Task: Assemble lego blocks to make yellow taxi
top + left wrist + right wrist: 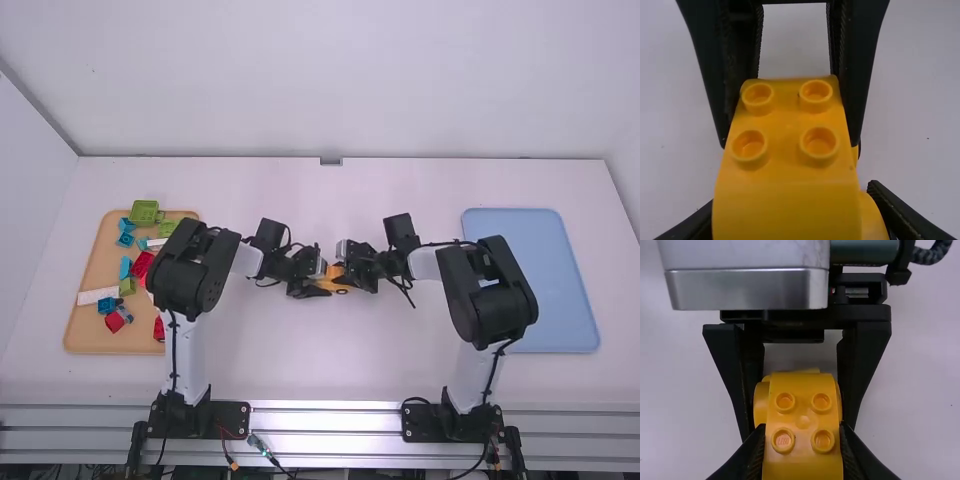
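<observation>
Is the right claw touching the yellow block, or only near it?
Touching. The right wrist view shows it: the right claw has a finger pressed against each side of the yellow block.

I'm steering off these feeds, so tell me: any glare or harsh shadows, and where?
High view: bright glare on the metal rail near the bottom edge; even light on the white table, shadows faint. Left wrist view: soft light on the yellow block, no harsh glare. Right wrist view: shine on the silver casing; black fingers look dark.
</observation>
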You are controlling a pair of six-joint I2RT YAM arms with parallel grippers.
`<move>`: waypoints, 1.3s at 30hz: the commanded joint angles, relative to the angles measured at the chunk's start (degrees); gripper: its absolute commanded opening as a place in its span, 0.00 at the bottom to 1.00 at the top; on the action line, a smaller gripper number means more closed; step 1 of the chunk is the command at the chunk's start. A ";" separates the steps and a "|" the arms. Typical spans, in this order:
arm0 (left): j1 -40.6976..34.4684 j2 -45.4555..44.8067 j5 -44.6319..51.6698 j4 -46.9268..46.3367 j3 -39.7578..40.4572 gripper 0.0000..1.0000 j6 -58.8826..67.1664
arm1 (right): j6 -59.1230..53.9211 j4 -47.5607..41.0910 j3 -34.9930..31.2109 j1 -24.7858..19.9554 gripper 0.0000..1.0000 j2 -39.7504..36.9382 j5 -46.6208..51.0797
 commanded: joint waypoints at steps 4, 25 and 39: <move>-0.46 1.40 -1.46 0.70 2.67 0.25 -2.54 | 2.73 -0.72 -3.37 4.28 0.00 3.78 14.29; -0.46 1.40 -3.34 -0.66 3.80 0.24 -2.49 | -9.40 -0.59 -3.37 -3.63 0.00 -2.05 -7.19; -0.48 1.40 -2.97 -6.88 3.78 0.21 4.24 | -1.79 4.42 -3.34 -4.52 0.00 -2.32 -5.99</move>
